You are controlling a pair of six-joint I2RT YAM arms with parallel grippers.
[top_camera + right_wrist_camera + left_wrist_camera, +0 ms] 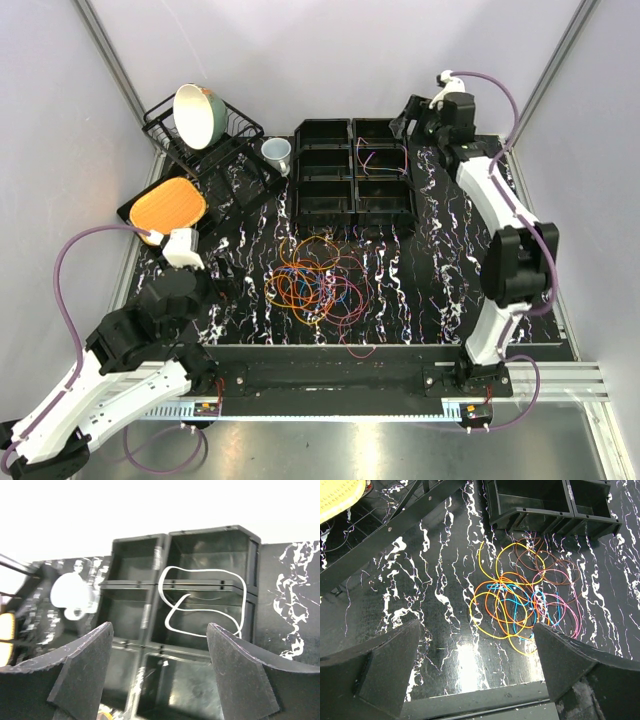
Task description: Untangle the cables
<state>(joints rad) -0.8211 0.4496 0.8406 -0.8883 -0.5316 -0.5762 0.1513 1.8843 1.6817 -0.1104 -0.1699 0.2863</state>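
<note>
A tangled heap of thin cables [314, 280] in orange, yellow, blue, red and maroon lies in the middle of the black marbled table. In the left wrist view the cables [520, 597] sit just beyond my left gripper [476, 625], which is open and holds nothing. From above, the left gripper [222, 287] stands left of the heap. One separate cable [377, 158] lies looped across the right-hand bins and looks pale in the right wrist view [200, 610]. My right gripper [159, 626] hangs open and empty over those bins, at the far right [405, 125].
Several black bins [322, 182] stand in two columns at the back centre. A wire dish rack [232, 135] with a bowl [198, 113] stands at the back left. Beside it are a white mug [277, 152] and an orange plate [168, 205].
</note>
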